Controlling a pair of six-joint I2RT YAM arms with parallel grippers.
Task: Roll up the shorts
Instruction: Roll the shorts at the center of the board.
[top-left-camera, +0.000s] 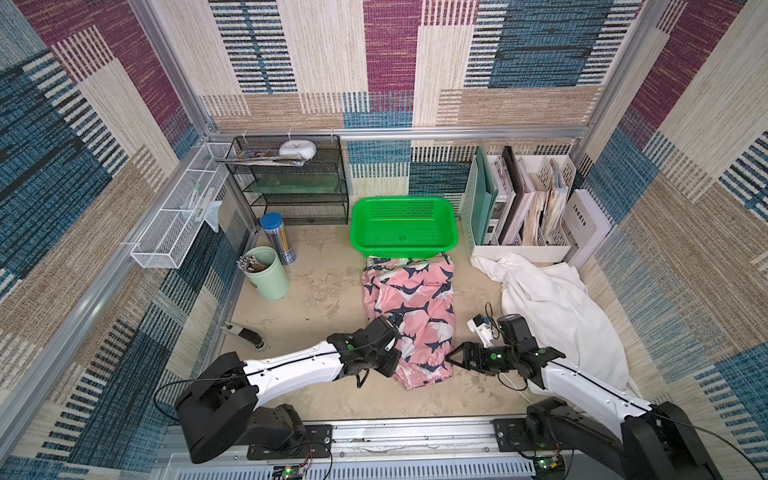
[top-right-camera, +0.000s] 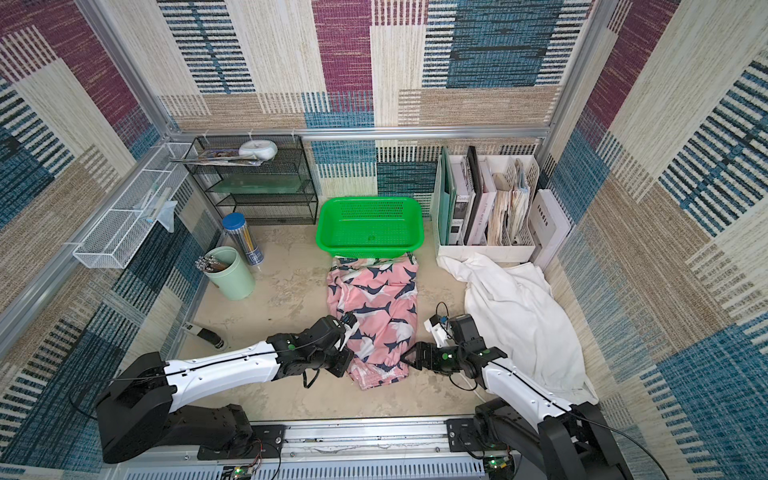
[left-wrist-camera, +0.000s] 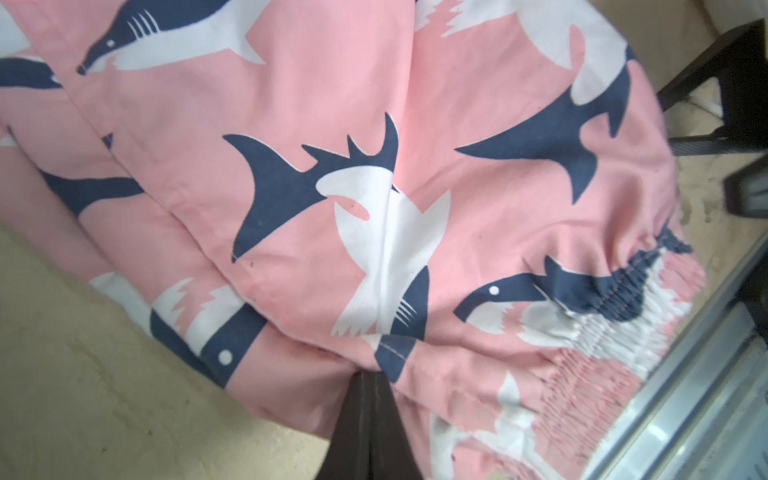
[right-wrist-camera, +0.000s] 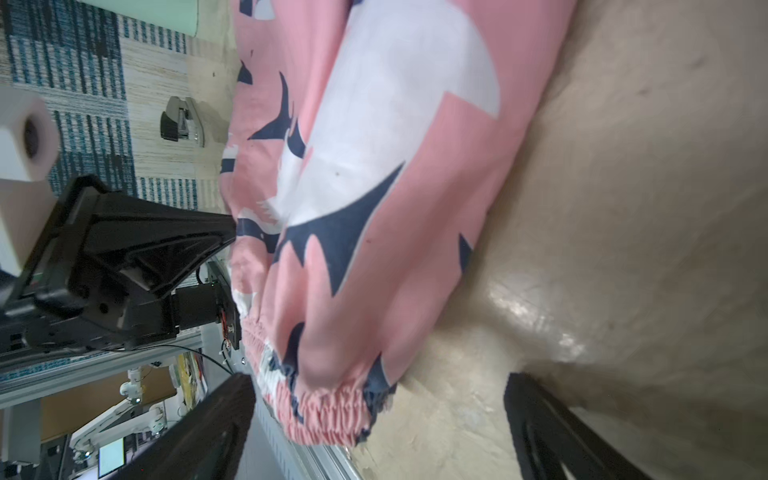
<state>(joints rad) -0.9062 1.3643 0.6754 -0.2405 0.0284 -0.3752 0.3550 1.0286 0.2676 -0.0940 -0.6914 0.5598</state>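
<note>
The pink shark-print shorts (top-left-camera: 409, 307) (top-right-camera: 374, 307) lie lengthwise mid-table, elastic waistband toward me. My left gripper (top-left-camera: 395, 365) (top-right-camera: 347, 361) is at their left edge near the waist. In the left wrist view its fingers (left-wrist-camera: 368, 403) are pressed together, pinching a fold of the pink cloth (left-wrist-camera: 374, 187). My right gripper (top-left-camera: 451, 358) (top-right-camera: 406, 357) stands open at the waistband's right corner. In the right wrist view (right-wrist-camera: 378, 378) the gathered waistband (right-wrist-camera: 332, 411) lies between the spread fingers, unpinched. The white shorts (top-left-camera: 557, 307) (top-right-camera: 519, 316) lie crumpled at the right.
A green basket (top-left-camera: 361, 232) sits just behind the pink shorts. A mint cup (top-left-camera: 268, 274) and a blue-lidded tube (top-left-camera: 278, 237) stand at the left, with a small black-and-white tool (top-left-camera: 245, 332) nearer me. A black mesh shelf (top-left-camera: 291, 183) and a white file organiser (top-left-camera: 519, 245) line the back.
</note>
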